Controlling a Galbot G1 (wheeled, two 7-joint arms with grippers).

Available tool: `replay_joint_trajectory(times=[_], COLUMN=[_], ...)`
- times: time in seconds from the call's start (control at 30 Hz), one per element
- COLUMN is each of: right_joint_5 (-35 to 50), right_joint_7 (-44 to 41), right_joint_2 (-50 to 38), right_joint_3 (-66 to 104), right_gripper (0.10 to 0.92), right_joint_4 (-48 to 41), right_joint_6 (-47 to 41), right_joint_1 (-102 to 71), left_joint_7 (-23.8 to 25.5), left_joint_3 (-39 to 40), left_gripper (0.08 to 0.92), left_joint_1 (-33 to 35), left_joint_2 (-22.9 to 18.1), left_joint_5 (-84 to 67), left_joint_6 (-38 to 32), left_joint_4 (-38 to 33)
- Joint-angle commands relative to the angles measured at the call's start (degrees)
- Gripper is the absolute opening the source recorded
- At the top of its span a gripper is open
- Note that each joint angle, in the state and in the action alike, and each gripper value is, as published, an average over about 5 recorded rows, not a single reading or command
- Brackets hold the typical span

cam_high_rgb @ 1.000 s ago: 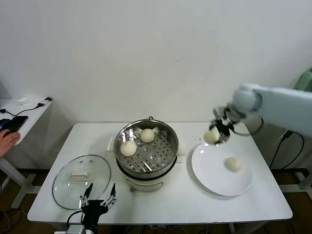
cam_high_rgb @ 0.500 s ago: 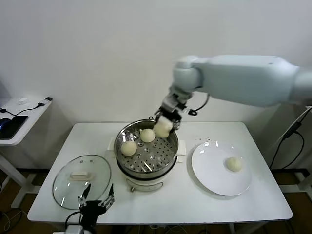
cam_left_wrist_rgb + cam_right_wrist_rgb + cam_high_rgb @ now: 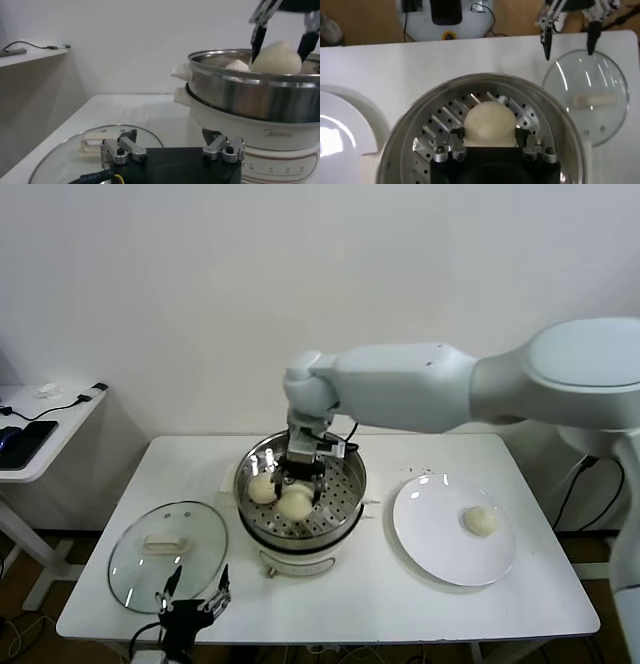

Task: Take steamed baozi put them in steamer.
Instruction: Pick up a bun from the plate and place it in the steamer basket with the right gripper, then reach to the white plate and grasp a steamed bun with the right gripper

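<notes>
My right claw (image 3: pixel 297 487) hangs over the steamer (image 3: pixel 345 502) at the middle of the white desk (image 3: pixel 400 604), its fingers pinching one steamed baozi (image 3: pixel 296 502) just above the perforated tray. The right wrist view looks straight down on that bun (image 3: pixel 490 124), clamped between the two finger pads with the tray holes showing around it. A second bun (image 3: pixel 262 487) lies on the tray at about ten o'clock from the held one, close beside it; whether the two touch I cannot tell. A last bun (image 3: pixel 479 521) sits alone on the white plate (image 3: pixel 430 544), at three o'clock from the steamer. The glass lid (image 3: pixel 140 559) lies flat on the desk at eight o'clock from the steamer. My left claw (image 3: pixel 190 604) waits low at the desk's near edge, at six o'clock from the lid, fingers spread wide and holding nothing.
</notes>
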Motion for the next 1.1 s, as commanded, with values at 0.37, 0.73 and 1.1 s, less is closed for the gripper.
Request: replay_joint_trajectory(times=[0.37, 0.73, 1.1], right_joint_5=[-1.8, 4.76, 19.13], right_joint_7=[-0.86, -3.34, -3.77], right_joint_2=[4.2, 1.14, -16.1], right_joint_3=[-0.22, -0.26, -10.33], right_gripper=[0.684, 0.821, 0.823], right_joint_4=[-6.28, -6.63, -11.0], right_joint_6=[5.7, 7.24, -7.25], right_joint_1=[-5.97, 1.31, 13.42], left_joint_7=[-0.17, -0.14, 0.12], left_joint_3=[0.05, 0.2, 0.24], left_gripper=[0.823, 0.823, 0.823], left_joint_1=[0.01, 0.16, -0.24], left_joint_2=[0.24, 0.17, 0.35], left_joint_5=[-0.28, -0.23, -0.27], left_joint_6=[-0.23, -0.2, -0.12], left_joint_4=[0.46, 0.14, -0.18])
